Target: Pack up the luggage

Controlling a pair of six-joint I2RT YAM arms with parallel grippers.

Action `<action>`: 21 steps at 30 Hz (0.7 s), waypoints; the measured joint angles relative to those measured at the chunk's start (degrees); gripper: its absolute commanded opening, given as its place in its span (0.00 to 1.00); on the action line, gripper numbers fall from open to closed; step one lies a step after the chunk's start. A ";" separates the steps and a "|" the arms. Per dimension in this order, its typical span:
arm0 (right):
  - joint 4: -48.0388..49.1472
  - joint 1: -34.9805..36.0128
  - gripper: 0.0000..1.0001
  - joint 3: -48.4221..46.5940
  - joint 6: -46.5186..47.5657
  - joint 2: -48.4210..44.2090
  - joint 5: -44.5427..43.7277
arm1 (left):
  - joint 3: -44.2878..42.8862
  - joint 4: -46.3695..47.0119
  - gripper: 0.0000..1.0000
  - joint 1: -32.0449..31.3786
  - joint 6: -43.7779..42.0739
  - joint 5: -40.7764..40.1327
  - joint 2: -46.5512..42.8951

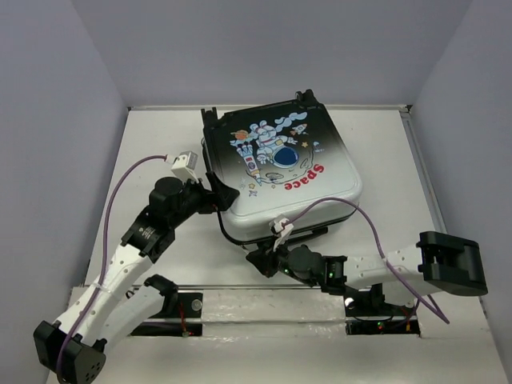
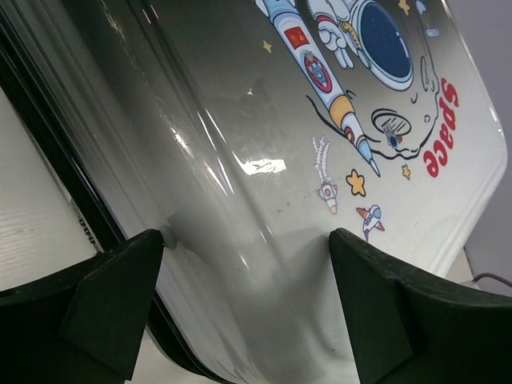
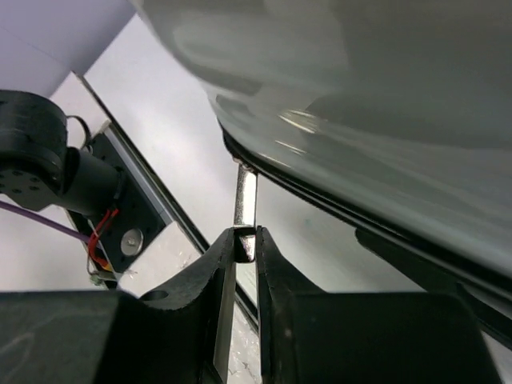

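The white tabletop carries the small hard-shell wheeled luggage, black fading to silver with a cartoon astronaut and red "Space" print. It lies flat with its lid down at the far centre, so packing looks nearly finished and closing the zip seems the step in hand. The left tool stands wide over the shell's left edge, likely to steady the case. The right tool, at the near edge, is narrow, pinching the thin silver metal zipper pull, probably to draw it along the seam.
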State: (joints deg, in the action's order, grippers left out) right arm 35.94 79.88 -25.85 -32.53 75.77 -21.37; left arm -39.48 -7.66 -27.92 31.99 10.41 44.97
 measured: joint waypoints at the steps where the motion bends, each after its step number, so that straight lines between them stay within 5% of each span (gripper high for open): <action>1: -0.26 0.22 0.07 -0.28 0.15 0.46 -0.15 | 0.42 1.29 0.91 -0.28 0.50 0.07 0.39; 13: 7.48 4.11 0.07 -8.20 5.01 14.03 -6.25 | -13.33 5.86 0.87 -16.00 4.63 -1.16 19.91; 21: 15.43 4.15 0.07 -11.78 9.90 18.45 -10.40 | -18.93 9.31 0.94 -22.08 5.42 0.90 20.26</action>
State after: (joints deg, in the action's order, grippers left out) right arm 51.37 84.03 -37.63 -22.63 94.21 -31.77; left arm -58.41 1.65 -50.00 37.41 11.31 65.23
